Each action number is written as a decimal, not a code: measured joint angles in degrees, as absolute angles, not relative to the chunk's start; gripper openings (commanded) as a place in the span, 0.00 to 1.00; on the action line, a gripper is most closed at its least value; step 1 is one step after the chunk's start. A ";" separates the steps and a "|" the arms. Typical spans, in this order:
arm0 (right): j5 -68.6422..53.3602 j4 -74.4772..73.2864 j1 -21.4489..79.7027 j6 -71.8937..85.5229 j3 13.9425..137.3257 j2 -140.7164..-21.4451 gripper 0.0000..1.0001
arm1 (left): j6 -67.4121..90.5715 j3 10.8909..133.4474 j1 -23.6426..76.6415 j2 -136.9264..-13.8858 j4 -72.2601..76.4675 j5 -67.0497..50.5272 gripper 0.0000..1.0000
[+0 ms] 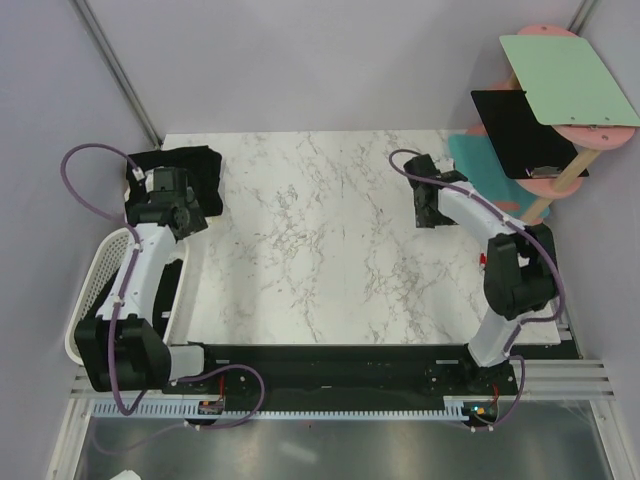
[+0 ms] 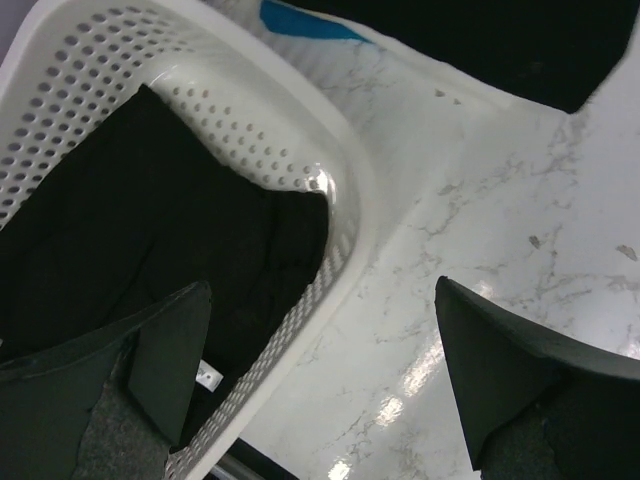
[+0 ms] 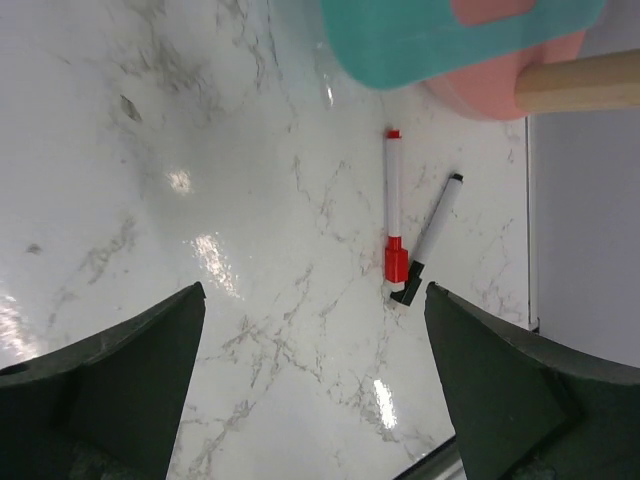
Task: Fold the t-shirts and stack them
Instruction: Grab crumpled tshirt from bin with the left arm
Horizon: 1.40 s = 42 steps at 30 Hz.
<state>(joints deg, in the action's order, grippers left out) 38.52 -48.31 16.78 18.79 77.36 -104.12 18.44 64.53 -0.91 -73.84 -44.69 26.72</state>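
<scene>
Black t-shirt (image 2: 150,240) in basket (image 2: 348,205), partly under wide-spread left jaws.

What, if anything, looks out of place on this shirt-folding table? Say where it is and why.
Two pens, a red marker and a black marker, lie loose on the marble table near its right edge, beside the pink stand base. They have nothing to do with folding, so they look like stray clutter.
</scene>
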 measured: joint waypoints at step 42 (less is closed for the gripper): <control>21.21 -18.22 17.04 17.41 62.19 -64.05 0.98 | 28.75 55.51 -30.63 -93.49 -46.87 8.60 0.02</control>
<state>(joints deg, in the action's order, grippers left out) 21.21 -18.22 17.04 17.41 62.19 -64.05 28.75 55.51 -30.63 -93.49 -46.87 8.60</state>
